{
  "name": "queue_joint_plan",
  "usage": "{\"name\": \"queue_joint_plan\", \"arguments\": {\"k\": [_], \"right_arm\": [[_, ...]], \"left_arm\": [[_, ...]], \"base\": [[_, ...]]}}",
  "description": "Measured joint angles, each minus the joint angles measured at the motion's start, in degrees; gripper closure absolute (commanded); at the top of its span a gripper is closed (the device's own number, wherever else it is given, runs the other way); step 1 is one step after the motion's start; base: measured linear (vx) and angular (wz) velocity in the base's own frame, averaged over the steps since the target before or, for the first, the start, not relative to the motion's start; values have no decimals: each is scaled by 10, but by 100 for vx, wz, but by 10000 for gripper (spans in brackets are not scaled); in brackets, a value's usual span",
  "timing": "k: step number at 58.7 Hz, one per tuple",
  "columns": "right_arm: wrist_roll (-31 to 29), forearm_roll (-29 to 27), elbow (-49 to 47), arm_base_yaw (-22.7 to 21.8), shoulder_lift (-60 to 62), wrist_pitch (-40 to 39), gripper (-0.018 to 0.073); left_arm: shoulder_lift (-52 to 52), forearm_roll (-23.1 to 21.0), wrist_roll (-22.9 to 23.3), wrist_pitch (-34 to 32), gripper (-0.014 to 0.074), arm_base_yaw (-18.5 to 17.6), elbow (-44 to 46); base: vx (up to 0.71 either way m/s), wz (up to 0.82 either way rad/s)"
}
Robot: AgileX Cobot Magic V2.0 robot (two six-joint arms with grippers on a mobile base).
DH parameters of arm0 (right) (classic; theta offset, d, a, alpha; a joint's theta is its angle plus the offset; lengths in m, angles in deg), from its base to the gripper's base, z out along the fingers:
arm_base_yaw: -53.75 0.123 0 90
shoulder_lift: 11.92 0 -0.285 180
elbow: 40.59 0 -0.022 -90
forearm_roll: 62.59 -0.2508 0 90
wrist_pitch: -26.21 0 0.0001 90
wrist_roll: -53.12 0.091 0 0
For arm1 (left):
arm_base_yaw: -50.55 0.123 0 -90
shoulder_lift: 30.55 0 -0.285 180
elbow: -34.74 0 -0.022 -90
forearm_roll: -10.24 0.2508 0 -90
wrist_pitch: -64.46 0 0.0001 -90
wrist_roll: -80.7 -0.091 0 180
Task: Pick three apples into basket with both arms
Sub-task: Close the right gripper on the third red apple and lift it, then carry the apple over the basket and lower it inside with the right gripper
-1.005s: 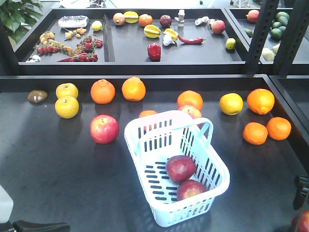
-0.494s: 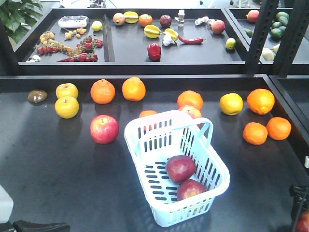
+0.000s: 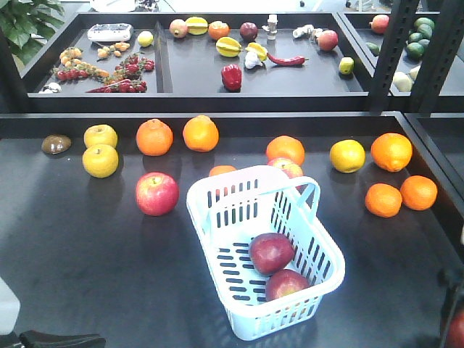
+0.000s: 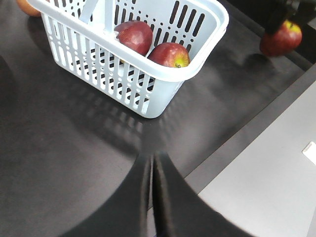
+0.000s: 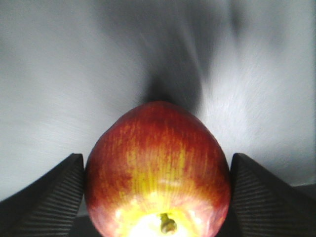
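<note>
Two ribbed black fingers (image 5: 47,197) of the right gripper (image 5: 158,197) press against either side of a yellow-streaked red apple (image 5: 158,168), stem end toward the wrist camera, pinching it; in the front view only a sliver of this fruit shows at the lower right corner. The left gripper (image 4: 152,197) hangs over bare dark tabletop (image 4: 59,148) with its fingers pressed together, nothing between them. Just beyond it sits the pale blue basket (image 3: 217,217), angled on the table, with two dark red apples touching one another inside: one (image 3: 272,252) near the middle, one (image 3: 286,284) against the near wall. Farther back lie oranges (image 3: 154,137), yellow fruits (image 3: 100,160) and a lighter red apple (image 3: 156,193).
</note>
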Motion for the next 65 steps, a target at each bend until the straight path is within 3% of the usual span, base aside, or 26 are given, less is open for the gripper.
{"name": "queue_joint_plan", "arguments": {"k": [16,38,44,53,65], "right_arm": [[-82,-105,-33,0,175,23,564],[-200,-300,-33,14,359,110,564],[-206,-311,-33,75,363,115,564],[-178,-312,-33,204,350,70,564],[-135,-275,-33,344,272,-7,559]], "left_arm": [[0,0,0,0,602,0,0],[0,0,0,-3,602,0,0],[0,0,0,-10,602,0,0],[0,0,0,-16,602,0,0],[0,0,0,-18,602,0,0]], "base": [[0,0],[0,0],[0,0],[0,0],[0,0]]}}
